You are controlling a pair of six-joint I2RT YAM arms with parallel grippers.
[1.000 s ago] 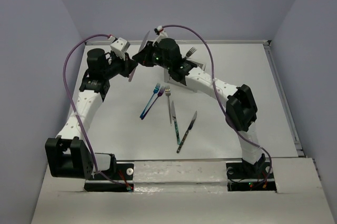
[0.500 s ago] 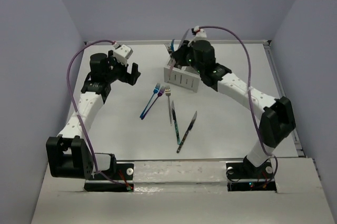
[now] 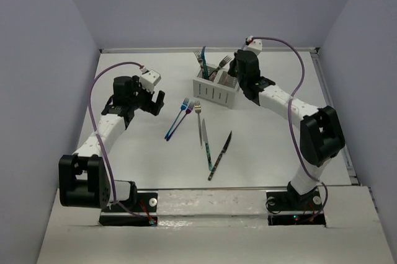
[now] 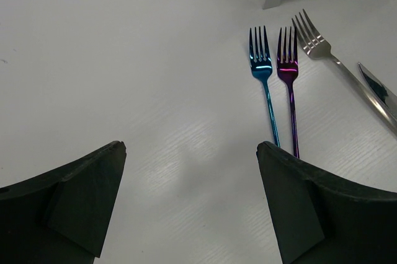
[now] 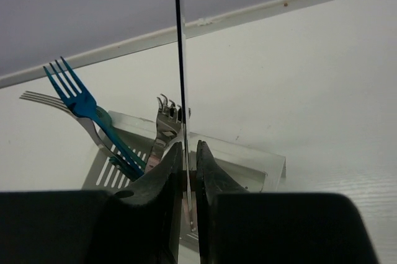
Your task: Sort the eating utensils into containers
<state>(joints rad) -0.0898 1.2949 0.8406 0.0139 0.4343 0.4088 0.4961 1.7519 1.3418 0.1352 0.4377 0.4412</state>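
Observation:
The white slotted caddy (image 3: 216,93) stands at the back middle, with forks (image 3: 200,58) sticking up from it. In the right wrist view a blue fork (image 5: 74,93) and silver forks (image 5: 166,115) lean inside the caddy (image 5: 248,152). My right gripper (image 3: 236,73) (image 5: 190,146) hovers over its right end, shut on a thin knife (image 5: 180,59) held upright and edge-on. My left gripper (image 3: 156,100) (image 4: 191,146) hangs open and holds nothing, just left of a blue fork (image 4: 262,66) and a purple fork (image 4: 287,66) lying side by side.
A silver fork (image 3: 198,112), a teal-handled knife (image 3: 206,146) and a dark knife (image 3: 221,154) lie on the table in front of the caddy. The back wall's edge (image 5: 279,7) runs close behind the caddy. A raised rim (image 3: 335,109) borders the table on the right.
The left gripper let go of the knife and opened, then moved toward the front and slightly right. The right arm carried the knife rightward to above the caddy.

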